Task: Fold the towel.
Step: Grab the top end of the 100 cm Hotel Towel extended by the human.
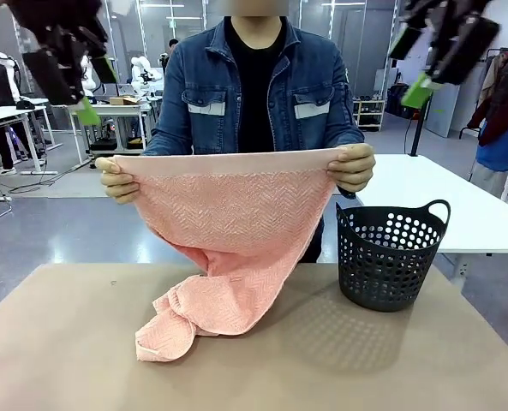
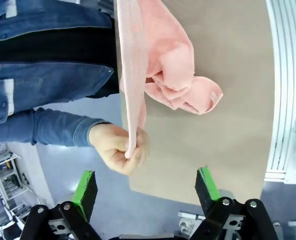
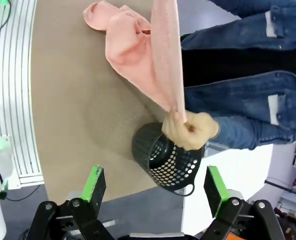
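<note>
A person in a denim jacket holds the salmon-pink towel (image 1: 228,218) stretched by its top corners, one hand (image 1: 116,181) at each end, the other hand (image 1: 352,167) on the right. Its lower part droops and bunches on the brown table (image 1: 65,342). My left gripper (image 1: 75,79) hangs high at the upper left, open and empty. My right gripper (image 1: 416,64) hangs high at the upper right, also open and empty. In the left wrist view the towel (image 2: 157,60) and a holding hand (image 2: 119,147) lie beyond my open gripper (image 2: 145,189). The right wrist view shows the towel (image 3: 148,55) past the open gripper (image 3: 155,186).
A dark perforated basket (image 1: 389,257) with handles stands on the table's right side, close to the towel's right corner; it also appears under the person's hand as the basket (image 3: 160,157). A white table (image 1: 459,205) sits behind it.
</note>
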### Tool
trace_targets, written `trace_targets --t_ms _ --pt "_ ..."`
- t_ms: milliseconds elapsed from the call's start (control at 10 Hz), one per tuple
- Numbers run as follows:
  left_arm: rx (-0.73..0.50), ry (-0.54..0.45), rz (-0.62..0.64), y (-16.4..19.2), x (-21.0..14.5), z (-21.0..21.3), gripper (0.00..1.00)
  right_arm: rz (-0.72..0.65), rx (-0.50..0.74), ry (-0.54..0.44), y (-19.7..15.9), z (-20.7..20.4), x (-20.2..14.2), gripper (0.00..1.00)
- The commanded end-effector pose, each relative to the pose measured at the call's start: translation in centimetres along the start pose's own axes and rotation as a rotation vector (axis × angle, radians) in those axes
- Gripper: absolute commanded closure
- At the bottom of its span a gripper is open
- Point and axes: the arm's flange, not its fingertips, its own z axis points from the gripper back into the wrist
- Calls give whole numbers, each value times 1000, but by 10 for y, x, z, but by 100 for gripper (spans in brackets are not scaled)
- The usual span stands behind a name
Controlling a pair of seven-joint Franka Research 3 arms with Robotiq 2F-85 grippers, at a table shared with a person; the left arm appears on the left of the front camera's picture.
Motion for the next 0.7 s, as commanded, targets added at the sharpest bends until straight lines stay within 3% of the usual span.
trace_targets --t_ms 0,600 --pt "-55 36 25 11 19 -3 0 50 5 42 -21 -12 25 0" --pt "-104 56 24 20 29 -56 0 108 158 40 -59 -97 71 0"
